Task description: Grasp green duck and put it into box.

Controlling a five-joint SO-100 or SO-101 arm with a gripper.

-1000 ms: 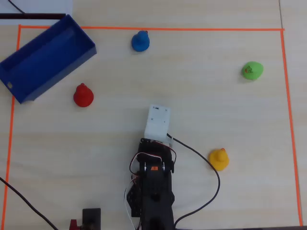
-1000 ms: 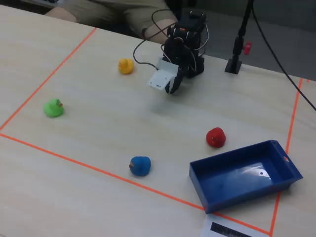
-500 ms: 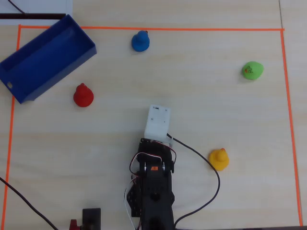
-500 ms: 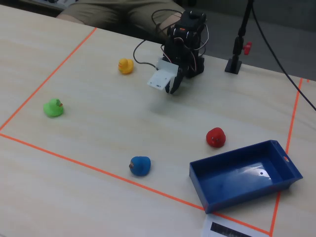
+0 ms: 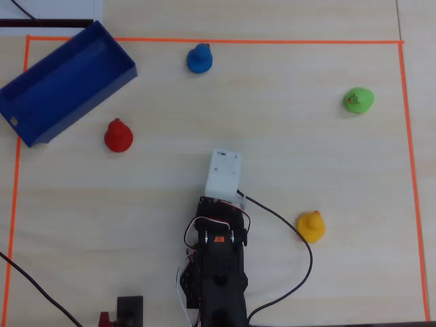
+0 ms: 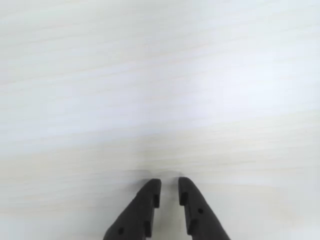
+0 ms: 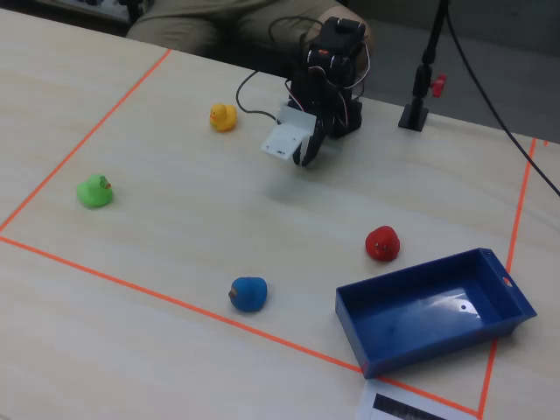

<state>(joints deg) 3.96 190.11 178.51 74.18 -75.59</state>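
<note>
The green duck (image 5: pixel 357 100) sits alone near the right orange tape line in the overhead view, and at the left (image 7: pixel 94 191) in the fixed view. The box (image 5: pixel 88 102) is a dark-blue open tray lying at an angle in the overhead view's top-left corner; its inside looks bare in the fixed view (image 7: pixel 411 346). My gripper (image 6: pixel 169 186) hangs over bare table near the arm's base (image 7: pixel 302 160), far from both. Its black jaws stand almost together with a slim gap and nothing between them. In the overhead view a white wrist housing (image 5: pixel 223 174) hides the jaws.
A blue duck (image 5: pixel 199 58), a red duck (image 5: pixel 118 135) near the box, and a yellow duck (image 5: pixel 310 226) beside the arm also stand on the table. Orange tape (image 5: pixel 204 41) frames the work area. A black cable (image 5: pixel 300 272) loops by the base. A black stand (image 7: pixel 416 114) rises behind.
</note>
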